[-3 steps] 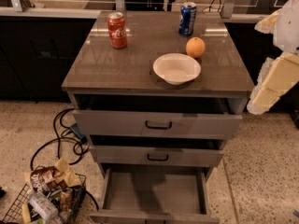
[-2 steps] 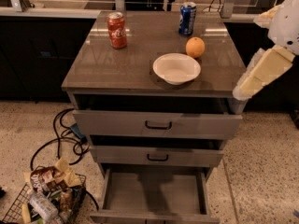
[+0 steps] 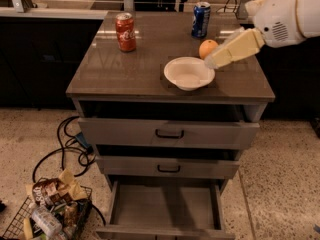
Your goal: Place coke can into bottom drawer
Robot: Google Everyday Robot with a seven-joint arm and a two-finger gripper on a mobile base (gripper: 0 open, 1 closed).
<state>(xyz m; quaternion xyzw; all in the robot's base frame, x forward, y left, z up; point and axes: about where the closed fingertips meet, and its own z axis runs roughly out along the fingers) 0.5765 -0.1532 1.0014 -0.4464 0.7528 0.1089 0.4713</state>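
The red coke can [image 3: 125, 32] stands upright at the back left of the cabinet top [image 3: 130, 74]. The bottom drawer [image 3: 167, 204] is pulled out, and its grey floor is bare. My gripper [image 3: 214, 60] reaches in from the right on a white arm [image 3: 287, 16]. It hangs over the right rim of a white bowl, far to the right of the coke can. It holds nothing that I can see.
A white bowl [image 3: 187, 74] sits mid-top, an orange [image 3: 207, 48] behind it and a blue soda can [image 3: 200, 19] at the back right. The two upper drawers [image 3: 169, 133] are slightly out. A wire basket of trash [image 3: 47, 211] and cables [image 3: 65, 144] lie on the floor at left.
The arm has swung left from beside the cabinet's right edge to over the top, bringing the gripper up to the bowl and orange. The coke can has not moved.
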